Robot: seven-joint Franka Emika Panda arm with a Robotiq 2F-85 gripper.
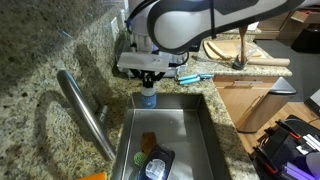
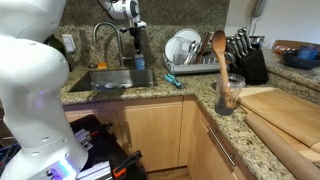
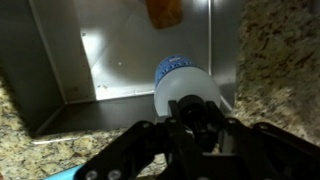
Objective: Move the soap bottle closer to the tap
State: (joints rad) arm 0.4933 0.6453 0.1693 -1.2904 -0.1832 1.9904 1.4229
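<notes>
Granite countertop [image 1: 40,50] wraps a steel sink [image 1: 200,128]. The tap [image 1: 85,115] slants its long spout along one side of the basin. The gripper [image 1: 148,82] hangs directly over the soap bottle [image 1: 148,98], which it holds in the air over the basin's back corner, apart from the tap. A teal two-handled tool [image 1: 195,75] lies near on the counter, and an orange sponge [image 3: 165,10] lies by the tap.

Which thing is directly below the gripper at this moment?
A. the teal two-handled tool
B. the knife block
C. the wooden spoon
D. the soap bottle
D: in an exterior view the soap bottle hangs straight beneath the gripper, and the wrist view looks down on its blue body close under the camera.
</notes>
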